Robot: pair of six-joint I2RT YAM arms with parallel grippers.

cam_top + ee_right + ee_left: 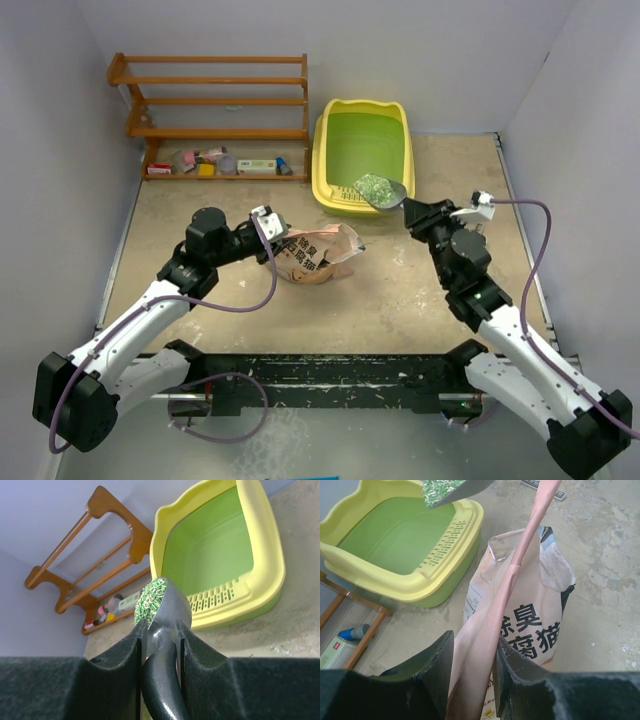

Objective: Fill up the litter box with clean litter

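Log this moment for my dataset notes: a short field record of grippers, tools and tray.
left gripper: part open around top edge of pink printed paper bag
right gripper: shut on handle of grey metal scoop
scoop load: heaped pale grey-green granules
scoop position: above front edge of rounded yellow plastic tray with green floor
tray floor: bare, no granules visible
background: wooden shelf rack

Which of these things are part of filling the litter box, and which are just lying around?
In use: litter box, clean litter, grey scoop, pink bag.
Lying about: wooden shelf rack, small items on its bottom shelf.
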